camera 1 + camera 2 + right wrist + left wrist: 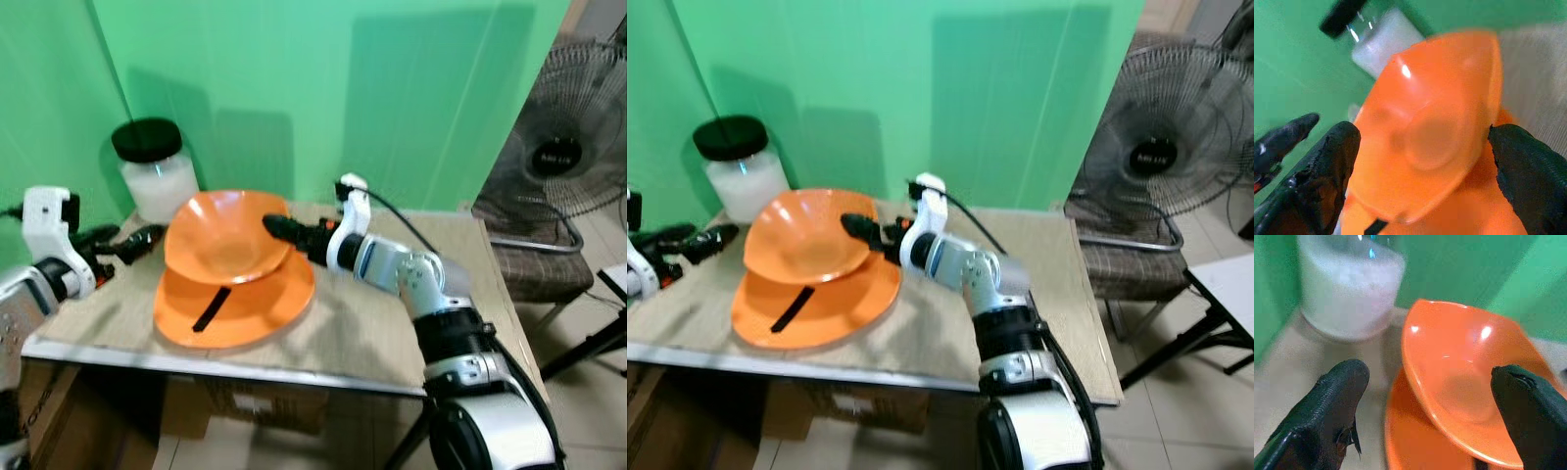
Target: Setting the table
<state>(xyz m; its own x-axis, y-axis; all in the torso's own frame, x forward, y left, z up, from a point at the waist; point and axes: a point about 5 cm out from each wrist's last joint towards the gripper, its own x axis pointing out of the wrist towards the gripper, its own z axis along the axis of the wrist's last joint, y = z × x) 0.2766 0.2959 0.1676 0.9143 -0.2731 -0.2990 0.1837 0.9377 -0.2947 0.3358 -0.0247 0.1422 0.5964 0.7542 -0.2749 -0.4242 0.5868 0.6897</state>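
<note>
Bench (372, 333) with a pale wood-grain top, green wall behind. Orange bowl (227, 236) sits tilted on an orange plate (250, 311), both toward the bench's 9 o'clock half. A black strip (211, 308) lies on the plate at the bowl's 6 o'clock. Right gripper (277, 228) reaches in from the bowl's 3 o'clock, fingertips at the rim; in the right wrist view its jaws stand wide, one on each side of the bowl, nothing pinched. Left gripper (132, 243) is at the bowl's 9 o'clock, just beside it, jaws also wide, not holding anything. Jar (157, 169) of white stuff with a black lid at the bowl's 11 o'clock, against the wall. Floor fan (571, 137) off the bench at 2 o'clock.
</note>
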